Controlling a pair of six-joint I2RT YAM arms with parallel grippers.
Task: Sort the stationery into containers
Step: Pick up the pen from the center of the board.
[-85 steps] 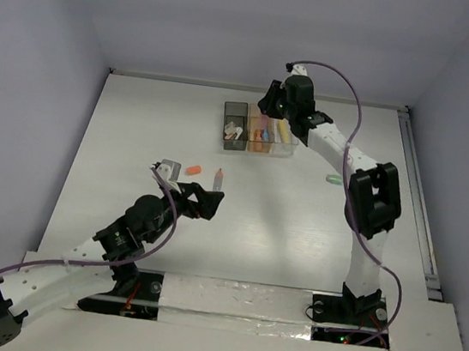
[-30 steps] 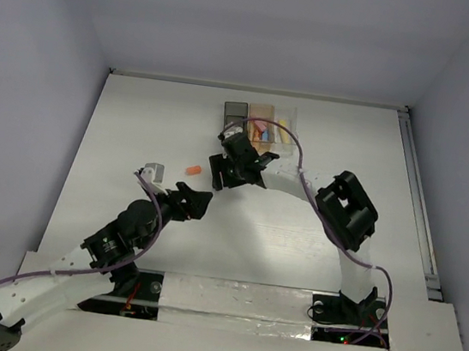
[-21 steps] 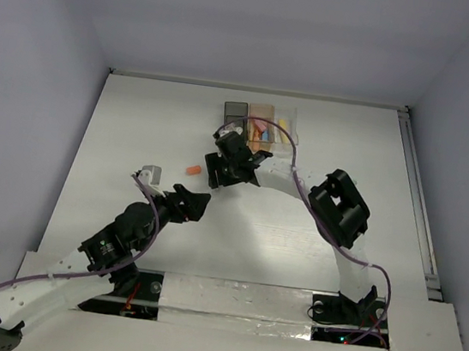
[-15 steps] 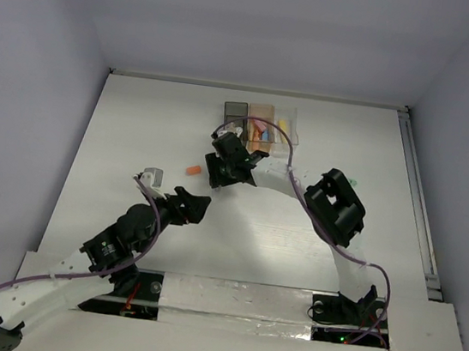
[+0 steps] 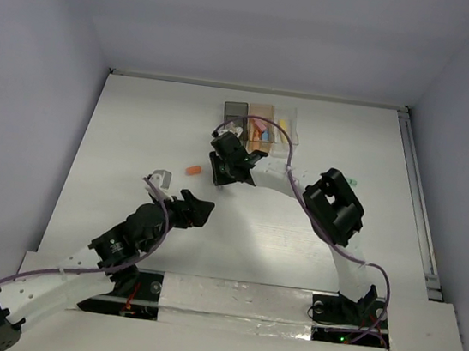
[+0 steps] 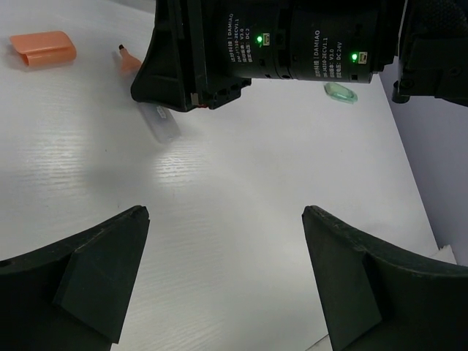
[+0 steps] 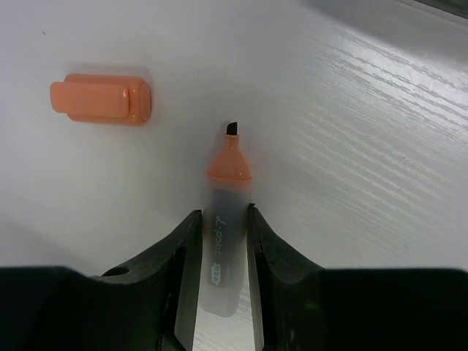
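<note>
An uncapped orange marker with a clear barrel lies on the white table. My right gripper is shut on its barrel, one finger on each side. In the top view the right gripper hides the marker. The marker's barrel also shows in the left wrist view. Its orange cap lies apart to the left. My left gripper is open and empty over bare table. The joined bins stand behind, with several markers inside.
A mint green item lies on the table to the right, partly behind the right arm. A small grey camera sits on the left arm. The right arm's elbow hangs over the middle right of the table.
The right gripper came from the bins down to the marker and stands shut on it. The left gripper drew back toward the near edge, away from the marker.
</note>
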